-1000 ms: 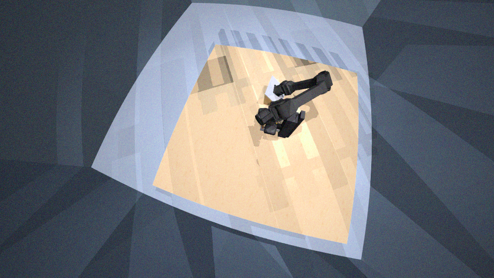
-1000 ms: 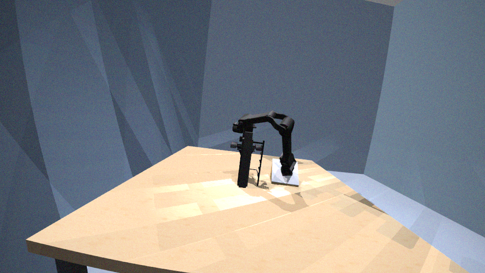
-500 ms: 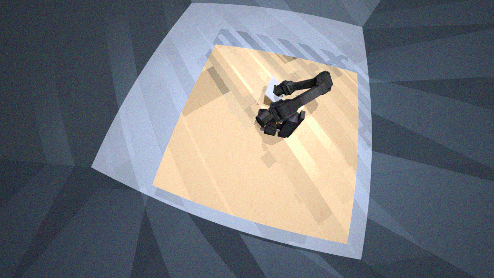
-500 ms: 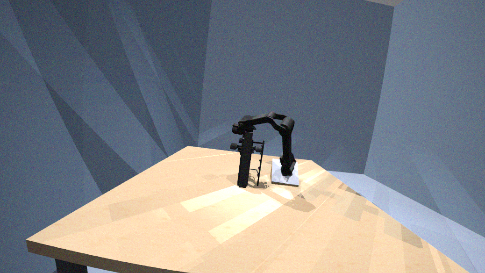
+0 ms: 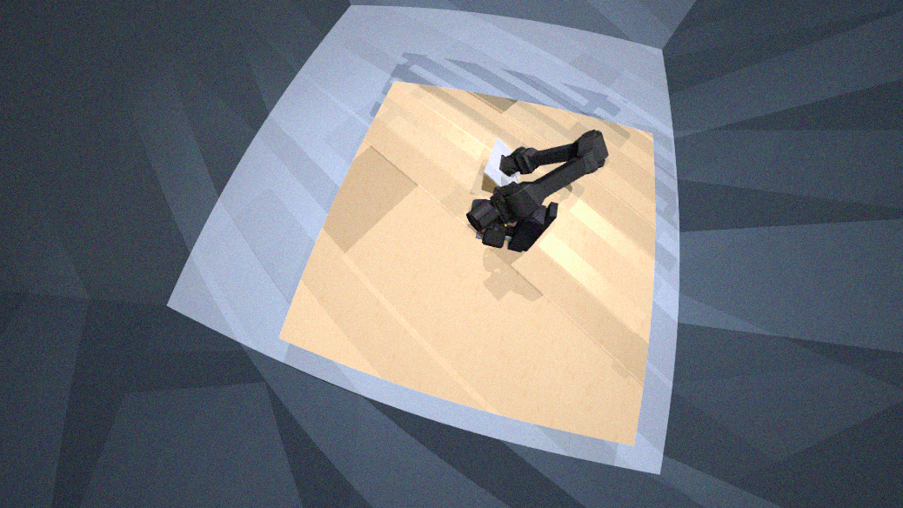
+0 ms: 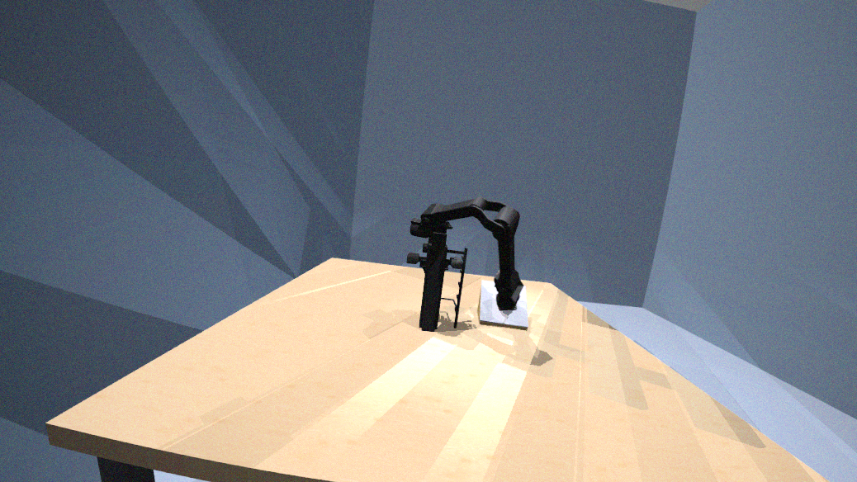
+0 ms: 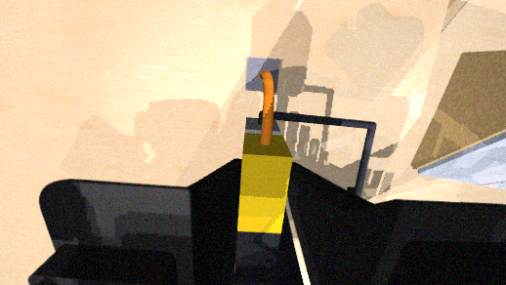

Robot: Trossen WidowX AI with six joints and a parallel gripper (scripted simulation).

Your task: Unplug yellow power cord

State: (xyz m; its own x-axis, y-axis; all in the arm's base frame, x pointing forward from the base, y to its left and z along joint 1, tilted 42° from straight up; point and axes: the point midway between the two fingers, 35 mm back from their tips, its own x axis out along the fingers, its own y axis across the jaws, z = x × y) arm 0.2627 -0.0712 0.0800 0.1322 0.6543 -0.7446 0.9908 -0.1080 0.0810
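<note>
The yellow plug stands between my fingers in the wrist view, with an orange cord running from its far end to a small blue-grey square. My gripper is shut on the yellow plug, one black finger on each side. The plug's near end meets a dark block, which looks like part of the strip; whether its prongs are seated is hidden. In the exterior view a tall black upright body hides part of my gripper; I cannot tell for sure that it is the strip.
A thin bent black rod runs close beside the plug and gripper. The arm's pale base plate is nearby on the wooden table.
</note>
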